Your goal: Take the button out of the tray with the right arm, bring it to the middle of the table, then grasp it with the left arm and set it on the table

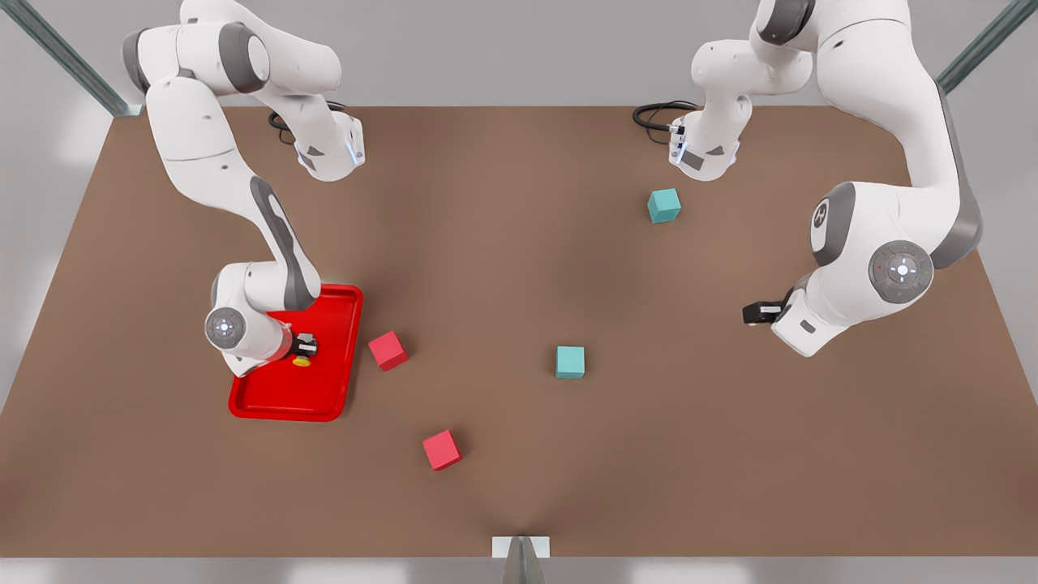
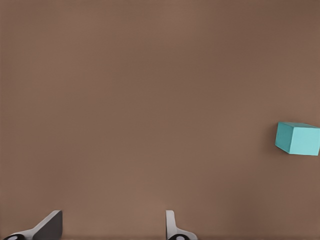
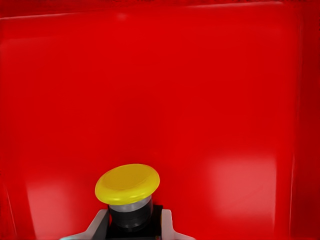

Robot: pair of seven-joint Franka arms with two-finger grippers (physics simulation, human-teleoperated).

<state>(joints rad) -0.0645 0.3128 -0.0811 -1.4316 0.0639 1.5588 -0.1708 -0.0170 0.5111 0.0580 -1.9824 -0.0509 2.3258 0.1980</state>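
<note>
1. button (image 3: 127, 192) sits in the tray (image 1: 336, 381) at the front view's lower left, yellow cap up, its dark body pinched between the right gripper (image 3: 132, 227) fingers.
2. it looks tiny, rigid and light; the smooth cap may slip, so the boxy body is the better hold.
3. left gripper (image 2: 112, 227) waits spread wide over bare table (image 1: 503, 243) at the front view's right, near a teal cube (image 2: 297, 138).
</note>
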